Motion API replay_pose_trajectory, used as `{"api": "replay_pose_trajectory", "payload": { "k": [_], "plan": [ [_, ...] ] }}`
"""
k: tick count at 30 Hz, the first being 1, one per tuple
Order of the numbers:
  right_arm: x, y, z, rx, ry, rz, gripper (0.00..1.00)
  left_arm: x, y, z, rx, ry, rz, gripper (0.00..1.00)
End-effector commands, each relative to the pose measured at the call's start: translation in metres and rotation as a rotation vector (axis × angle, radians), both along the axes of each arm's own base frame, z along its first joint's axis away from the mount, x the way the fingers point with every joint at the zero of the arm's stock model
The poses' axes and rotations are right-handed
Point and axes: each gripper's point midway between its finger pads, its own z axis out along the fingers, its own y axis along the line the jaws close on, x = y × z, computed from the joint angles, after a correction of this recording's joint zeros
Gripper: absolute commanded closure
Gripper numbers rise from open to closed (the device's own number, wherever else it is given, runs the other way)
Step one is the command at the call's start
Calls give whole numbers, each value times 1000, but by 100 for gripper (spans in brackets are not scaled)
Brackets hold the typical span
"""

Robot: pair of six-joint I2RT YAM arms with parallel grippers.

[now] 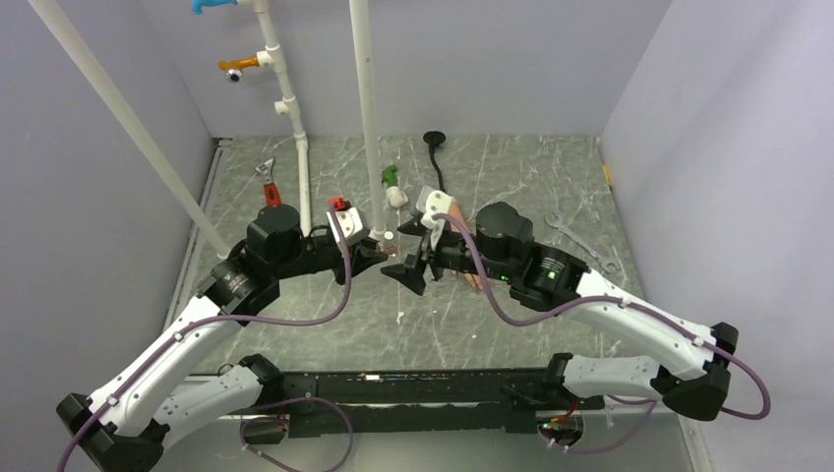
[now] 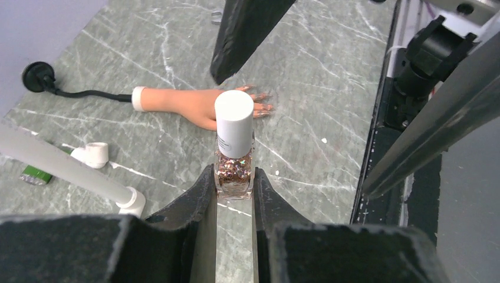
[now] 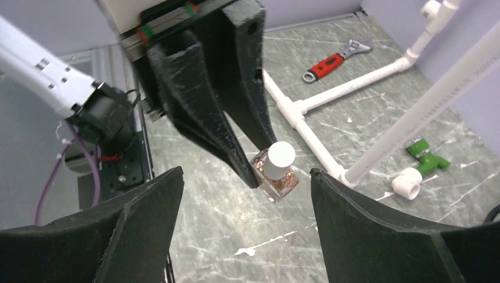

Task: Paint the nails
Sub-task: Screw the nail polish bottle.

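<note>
Black fingers of the left gripper (image 2: 234,180) fill the foreground of the left wrist view. They are clamped on the glitter-filled polish bottle (image 2: 234,168) at its glass body. The bottle stands upright between them, with its white cap (image 2: 234,122) on and rising clear of the fingertips.

Around that bottle the right gripper (image 3: 246,174) is spread wide. One finger stands off to each side of the bottle and neither touches it. From above, both grippers meet nose to nose over the middle of the marbled table (image 1: 551,177).

Beyond the bottle, in the left wrist view, the flesh-coloured mannequin hand (image 2: 188,103) lies flat on the table, well below the held bottle. Its nails (image 2: 266,107) show just past the cap, at the ends of the fingers, and some are hidden behind the cap. The hand's white cuff leads to a black stem (image 2: 88,93), which runs away from the bottle to a round black base (image 2: 36,76).

On the far side of the bottle from the right wrist camera, a white pipe frame (image 3: 306,112) lies across the table. A green valve piece (image 3: 426,154) sits beyond the pipes, and a red-handled wrench (image 3: 330,62) lies farther out.
</note>
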Motion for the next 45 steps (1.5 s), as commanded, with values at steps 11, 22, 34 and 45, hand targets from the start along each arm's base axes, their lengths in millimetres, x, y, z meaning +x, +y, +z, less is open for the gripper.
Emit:
{"api": "replay_pose_trajectory", "payload": {
  "k": [11,22,34,45],
  "plan": [
    [-38,-16,30,7,-204,232,36,-38,-21,21,-61,-32,-286,100],
    [-22,-9,26,8,-188,210,43,-44,-21,23,-67,-38,-313,100],
    [-21,-13,21,25,-128,268,59,-44,-20,26,-74,-46,-308,100],
    [-23,-10,7,-5,-82,295,80,-41,-19,27,-77,-51,-282,100]
  ]
}}
